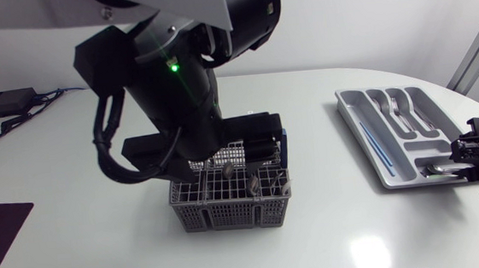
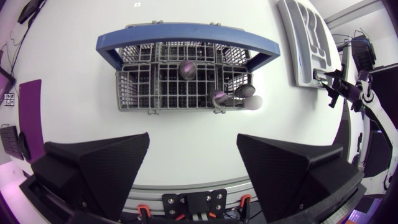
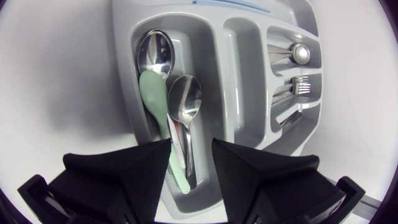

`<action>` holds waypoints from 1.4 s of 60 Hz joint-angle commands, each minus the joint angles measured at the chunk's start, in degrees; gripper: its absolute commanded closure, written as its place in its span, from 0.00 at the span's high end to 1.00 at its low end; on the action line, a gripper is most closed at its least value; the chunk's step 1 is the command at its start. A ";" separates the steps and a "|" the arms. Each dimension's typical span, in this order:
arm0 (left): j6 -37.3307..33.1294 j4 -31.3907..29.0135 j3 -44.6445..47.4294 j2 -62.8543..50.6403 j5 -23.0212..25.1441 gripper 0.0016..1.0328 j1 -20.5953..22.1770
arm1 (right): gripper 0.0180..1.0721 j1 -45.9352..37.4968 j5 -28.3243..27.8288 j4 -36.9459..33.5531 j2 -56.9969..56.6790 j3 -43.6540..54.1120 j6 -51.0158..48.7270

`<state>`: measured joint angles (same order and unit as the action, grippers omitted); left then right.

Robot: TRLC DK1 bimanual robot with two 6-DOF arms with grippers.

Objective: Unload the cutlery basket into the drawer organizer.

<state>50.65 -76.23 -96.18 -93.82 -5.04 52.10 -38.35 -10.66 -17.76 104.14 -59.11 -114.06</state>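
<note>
Cutlery basket [image 1: 231,213]: grey mesh, blue handle [image 2: 186,30], few utensils [image 2: 188,68] inside; left jaws apart, right jaws apart.

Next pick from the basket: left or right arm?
Left. The left gripper hangs open directly over the cutlery basket, with cutlery standing in it. The right gripper is open across the table over the organizer.

Light: bright, even, from overhead | Glare: I note one white hotspot on the table [image 1: 370,252], glints on the spoons [image 3: 155,53] | Shadows: soft, beneath the basket [image 1: 228,212] | Wrist views: edges bowed.
</note>
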 commanded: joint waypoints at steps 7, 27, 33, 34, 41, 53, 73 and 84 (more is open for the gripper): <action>1.73 -1.03 -0.76 -1.36 -0.50 0.96 0.29 | 0.96 -0.94 -1.74 -0.43 -4.47 2.25 -0.90; 2.52 -1.12 -2.70 -3.30 -1.03 0.96 1.34 | 0.96 -0.94 -8.24 -8.52 -13.35 4.09 3.76; 2.78 -1.56 -4.10 -4.70 -2.08 0.96 2.04 | 0.96 -0.32 -9.21 -10.63 -15.81 5.24 4.99; 2.96 -1.91 -4.72 -5.41 -2.70 0.96 2.22 | 0.96 -0.06 -9.47 -11.25 -16.60 5.67 5.16; 3.66 -3.58 -8.23 -8.40 -4.98 0.96 3.36 | 0.96 1.79 -9.65 -12.04 -20.03 8.66 6.83; 4.54 -6.30 -13.95 -13.85 -7.00 0.96 4.15 | 0.96 4.69 -10.09 -12.48 -24.95 12.88 10.09; 5.60 -6.48 -17.02 -17.54 -7.53 0.95 4.24 | 0.96 11.01 -9.82 -13.18 -34.35 20.53 15.10; 6.04 -6.74 -18.43 -19.82 -7.53 0.95 4.24 | 0.96 14.35 -9.82 -14.32 -38.48 22.73 18.26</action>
<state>54.48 -81.60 -112.36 -111.39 -12.14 56.01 -25.43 -20.36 -31.33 67.16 -38.35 -98.04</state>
